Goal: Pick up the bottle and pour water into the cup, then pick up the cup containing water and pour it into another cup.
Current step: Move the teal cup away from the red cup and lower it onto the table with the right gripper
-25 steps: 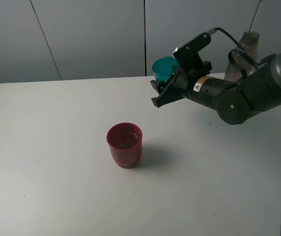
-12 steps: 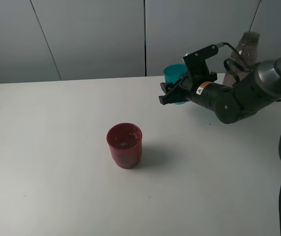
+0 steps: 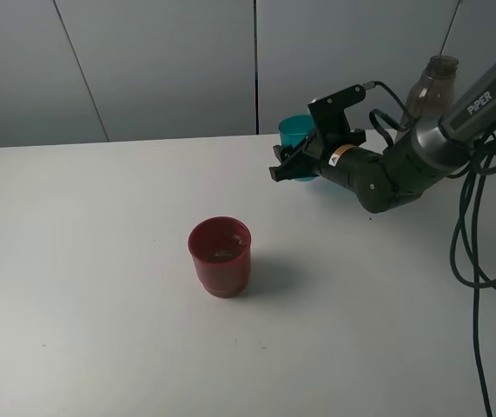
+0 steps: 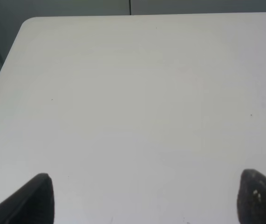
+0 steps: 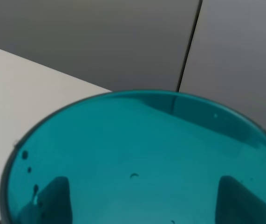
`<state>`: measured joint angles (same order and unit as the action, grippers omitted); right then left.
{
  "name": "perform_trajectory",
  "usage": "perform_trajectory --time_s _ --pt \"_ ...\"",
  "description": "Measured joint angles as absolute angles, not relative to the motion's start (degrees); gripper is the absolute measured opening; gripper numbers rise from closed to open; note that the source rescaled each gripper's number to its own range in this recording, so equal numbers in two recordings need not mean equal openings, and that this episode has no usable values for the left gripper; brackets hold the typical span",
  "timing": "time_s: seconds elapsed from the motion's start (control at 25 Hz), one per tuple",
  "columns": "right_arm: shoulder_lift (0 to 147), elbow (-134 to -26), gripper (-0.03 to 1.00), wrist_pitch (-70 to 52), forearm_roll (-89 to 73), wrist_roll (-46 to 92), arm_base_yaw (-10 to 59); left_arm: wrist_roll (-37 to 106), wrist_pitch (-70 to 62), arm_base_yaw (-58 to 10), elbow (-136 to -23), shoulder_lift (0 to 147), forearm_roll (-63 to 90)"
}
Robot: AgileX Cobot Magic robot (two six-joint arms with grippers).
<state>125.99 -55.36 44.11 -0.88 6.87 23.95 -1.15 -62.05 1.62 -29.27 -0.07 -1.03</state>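
The teal cup (image 3: 297, 134) stands upright near the table's back edge, between the fingers of my right gripper (image 3: 291, 168), which is shut on it. I cannot tell if its base touches the table. In the right wrist view the teal cup (image 5: 137, 154) fills the frame, and both fingers (image 5: 53, 198) show through its wall. The red cup (image 3: 220, 256) stands alone mid-table with liquid in it. The grey-brown bottle (image 3: 427, 89) stands behind the right arm, partly hidden. My left gripper (image 4: 149, 198) is open over bare table and does not show in the exterior view.
The white table (image 3: 91, 287) runs back to a grey panelled wall. Black cables (image 3: 482, 252) hang down at the right side. The right arm (image 3: 386, 174) reaches in low from the right.
My right gripper has brought the teal cup from a raised, tilted pose to upright, and has lowered it near the table's back edge. The red cup has not moved.
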Motion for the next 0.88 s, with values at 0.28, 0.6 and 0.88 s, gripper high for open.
perform_trajectory --time_s 0.28,0.6,0.88 --pt "127.7 -55.51 0.08 43.65 -1.0 6.66 23.08 -1.15 -62.05 1.62 -29.27 -0.07 -1.03" --pt "129.22 -55.51 0.08 43.3 -1.11 6.47 23.02 -1.15 -62.05 1.62 -29.27 -0.07 -1.03" --pt "129.22 -55.51 0.08 43.3 -1.11 3.53 23.02 -1.15 -62.05 1.62 -29.27 -0.07 -1.03"
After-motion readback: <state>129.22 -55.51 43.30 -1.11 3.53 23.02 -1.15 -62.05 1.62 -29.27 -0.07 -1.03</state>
